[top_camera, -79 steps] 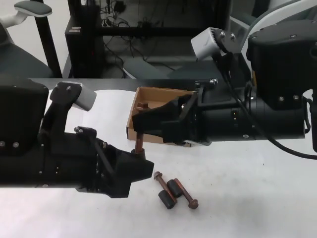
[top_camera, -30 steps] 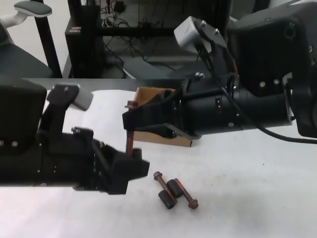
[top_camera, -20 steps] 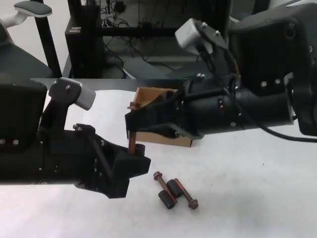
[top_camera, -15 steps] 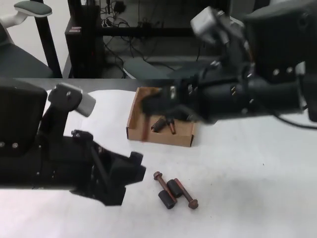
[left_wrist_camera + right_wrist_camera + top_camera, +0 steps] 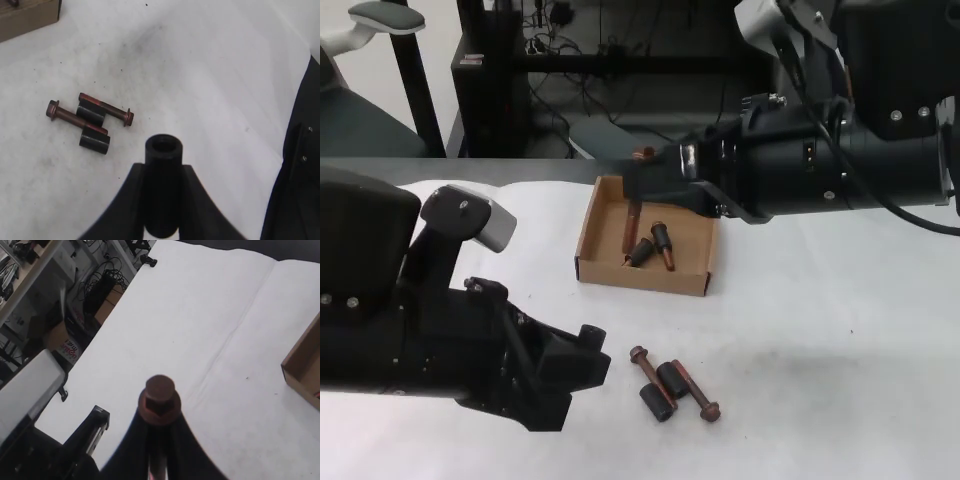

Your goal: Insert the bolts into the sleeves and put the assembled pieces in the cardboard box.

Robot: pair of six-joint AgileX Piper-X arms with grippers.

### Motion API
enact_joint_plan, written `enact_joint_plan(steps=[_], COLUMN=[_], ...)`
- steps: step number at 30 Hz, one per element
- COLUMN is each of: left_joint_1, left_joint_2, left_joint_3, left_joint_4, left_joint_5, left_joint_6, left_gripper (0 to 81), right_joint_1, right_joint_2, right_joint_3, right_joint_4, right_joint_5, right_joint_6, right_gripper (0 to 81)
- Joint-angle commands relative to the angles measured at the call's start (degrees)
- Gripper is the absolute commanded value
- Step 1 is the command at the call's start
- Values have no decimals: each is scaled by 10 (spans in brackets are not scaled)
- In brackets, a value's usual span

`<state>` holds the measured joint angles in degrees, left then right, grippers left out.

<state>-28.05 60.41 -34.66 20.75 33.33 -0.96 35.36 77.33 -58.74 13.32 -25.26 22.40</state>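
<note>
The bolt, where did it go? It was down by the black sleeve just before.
The right pincer lifted the bolt away from the sleeve and carried it off to above the cardboard box, keeping hold of it. The left pincer stayed shut on the sleeve, which is empty now. The two loose bolts and two loose sleeves on the bench did not move.

The white-covered bench (image 5: 820,350) carries the cardboard box (image 5: 640,278) and, nearer, two bare bolts (image 5: 670,380) and two separate sleeves side by side.
</note>
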Motion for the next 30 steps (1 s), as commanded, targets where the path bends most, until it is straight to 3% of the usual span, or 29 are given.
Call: enact_joint_plan(steps=[1, 13, 30], left_joint_1=[1, 1, 1], left_joint_2=[-3, -3, -3], left_joint_3=[-3, -3, -3], left_joint_4=[-4, -18, -69], left_joint_5=[2, -5, -3], left_joint_6=[-14, -42, -56], left_gripper=[17, 17, 17], right_joint_1=[0, 38, 38], right_joint_2=[-3, -2, 10], right_joint_3=[-8, -5, -5], right_joint_4=[3, 8, -4], right_joint_5=[-6, 12, 18], right_joint_6=[-5, 18, 46], right_gripper=[6, 6, 6])
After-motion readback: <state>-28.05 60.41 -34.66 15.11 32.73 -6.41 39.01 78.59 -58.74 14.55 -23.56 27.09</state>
